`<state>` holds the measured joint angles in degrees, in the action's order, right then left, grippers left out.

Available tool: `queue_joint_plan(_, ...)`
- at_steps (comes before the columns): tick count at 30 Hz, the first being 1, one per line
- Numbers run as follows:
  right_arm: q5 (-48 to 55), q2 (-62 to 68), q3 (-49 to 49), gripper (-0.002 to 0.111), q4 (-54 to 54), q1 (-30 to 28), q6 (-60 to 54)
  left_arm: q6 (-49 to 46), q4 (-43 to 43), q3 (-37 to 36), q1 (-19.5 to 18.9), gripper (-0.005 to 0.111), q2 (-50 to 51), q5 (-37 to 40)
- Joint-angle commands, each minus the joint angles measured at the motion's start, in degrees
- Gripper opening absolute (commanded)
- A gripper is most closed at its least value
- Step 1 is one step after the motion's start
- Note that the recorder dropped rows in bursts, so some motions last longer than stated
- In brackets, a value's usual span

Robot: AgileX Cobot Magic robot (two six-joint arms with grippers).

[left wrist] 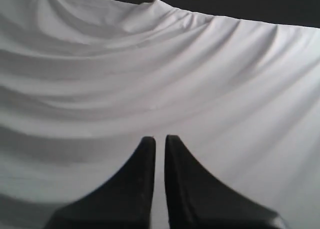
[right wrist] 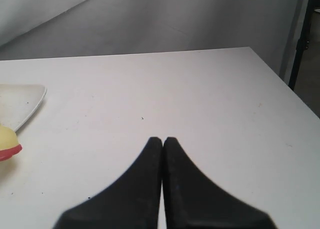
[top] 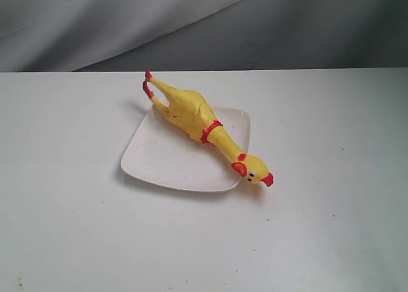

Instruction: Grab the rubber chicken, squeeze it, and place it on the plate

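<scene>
I find the rubber chicken (top: 191, 116) lying diagonally across the plate (top: 159, 161), just left of centre in the exterior view. Its red feet overhang the rim toward the upper left. Its head, with red comb and wattle, passes the rim at the lower right, over the white table (top: 331, 228). The red neck band sits above the plate's right portion.

I note the right gripper (right wrist: 163, 139) with both black fingers pressed together tip to tip, gripping nothing, above bare tabletop. A plate corner and a scrap of the yellow-and-red toy also appear in its wrist view.

The left gripper (left wrist: 160, 138) is all but closed, with a thin slit between the fingers. It is empty and faces a creased white cloth (left wrist: 150, 64).
</scene>
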<state>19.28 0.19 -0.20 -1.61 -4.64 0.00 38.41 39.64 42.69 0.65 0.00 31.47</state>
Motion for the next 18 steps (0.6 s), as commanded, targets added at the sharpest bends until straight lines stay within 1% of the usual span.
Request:
queue_joint_plan(1, -0.2, -0.2, 0.2, 0.000, 0.4, 0.0, 0.4, 0.0, 1.1, 0.2, -7.7, 0.008, 0.0, -0.5)
queue_joint_plan(3, -0.2, -0.2, 0.2, 0.000, 0.4, 0.0, 0.4, 0.0, 1.3, 0.2, -8.4, 0.008, 0.0, -0.5)
queue_joint_plan(8, -0.2, -0.2, 0.2, 0.000, 0.4, 0.0, 0.4, 0.0, 0.3, 0.2, -8.4, 0.008, 0.0, -0.2)
queue_joint_plan(15, -0.2, -0.2, 0.2, 0.000, 0.4, 0.0, 0.4, -0.1, -10.6, 0.1, -8.4, 0.008, 0.0, 0.0)
queue_joint_plan(17, -0.2, -0.2, 0.2, 0.000, 0.4, 0.0, 0.4, -2.2, -13.1, -1.1, -8.4, 0.008, 0.0, -1.1)
queue_joint_plan(18, -0.2, -0.2, 0.2, 0.000, 0.4, 0.0, 0.4, -4.8, -15.5, -2.0, -8.4, 0.008, 0.0, -2.0)
